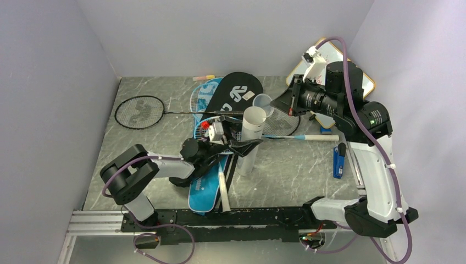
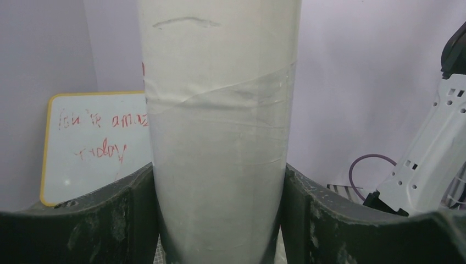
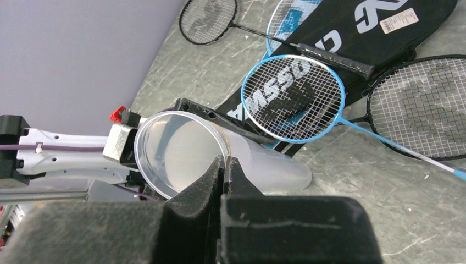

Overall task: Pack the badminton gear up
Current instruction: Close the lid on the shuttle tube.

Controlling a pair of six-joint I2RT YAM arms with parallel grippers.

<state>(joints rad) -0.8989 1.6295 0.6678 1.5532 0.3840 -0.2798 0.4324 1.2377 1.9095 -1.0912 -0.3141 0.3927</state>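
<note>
Left fingers pinch the tube on both sides. I see the right fingers pressed together near its top.

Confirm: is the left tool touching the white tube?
Touching. The left wrist view shows the left tool around the upright tube, with both fingers flush against its sides and no gap on either side.

Your lighting is bright, even and diffuse; shadows fall faint. The close white tube looks slightly soft.
</note>
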